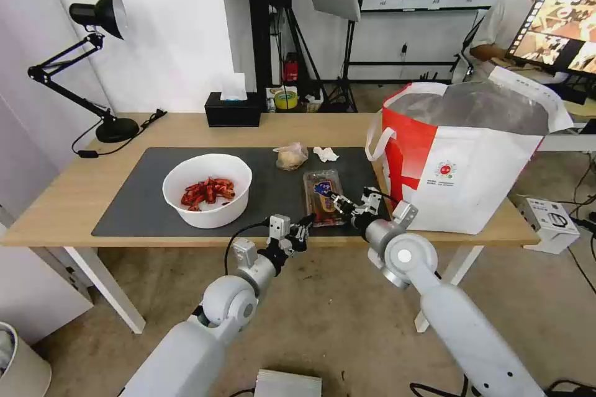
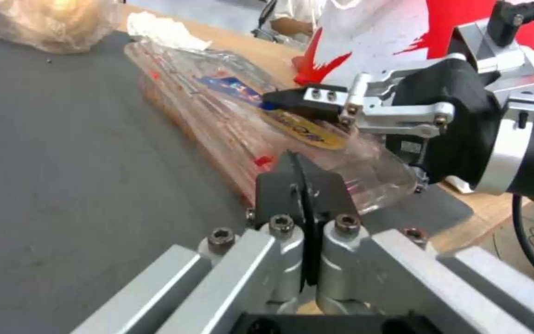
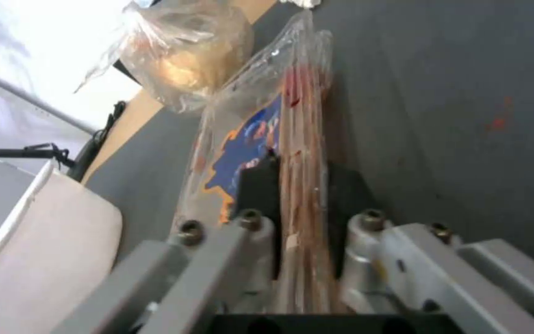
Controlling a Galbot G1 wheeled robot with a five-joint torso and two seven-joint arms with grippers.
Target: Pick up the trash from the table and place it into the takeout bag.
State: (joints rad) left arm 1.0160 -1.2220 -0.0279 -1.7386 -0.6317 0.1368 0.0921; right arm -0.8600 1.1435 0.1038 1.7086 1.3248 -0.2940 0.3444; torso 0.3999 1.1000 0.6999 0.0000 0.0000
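The clear hinged tray (image 1: 323, 194) with red residue lies on the dark mat (image 1: 143, 198) near the table's (image 1: 186, 130) front edge. My right gripper (image 1: 336, 201) is closing on the tray's near right rim; its fingers (image 3: 257, 185) are about to pinch the tray (image 3: 248, 134). My left gripper (image 1: 305, 224) is shut just off the tray's near left corner, its closed fingertips (image 2: 304, 181) against the tray (image 2: 218, 106). The white bowl (image 1: 207, 189) of red shells sits left. The small bag with the beige lump (image 1: 290, 156) and the tissue (image 1: 325, 153) lie behind. The takeout bag (image 1: 472, 180) stands open on the right.
A black tissue box (image 1: 233, 110) and a desk lamp (image 1: 102, 62) stand along the table's far edge. A person sits at a monitor (image 1: 559, 25) behind the bag. A small white box (image 1: 549, 217) lies on the floor at the right.
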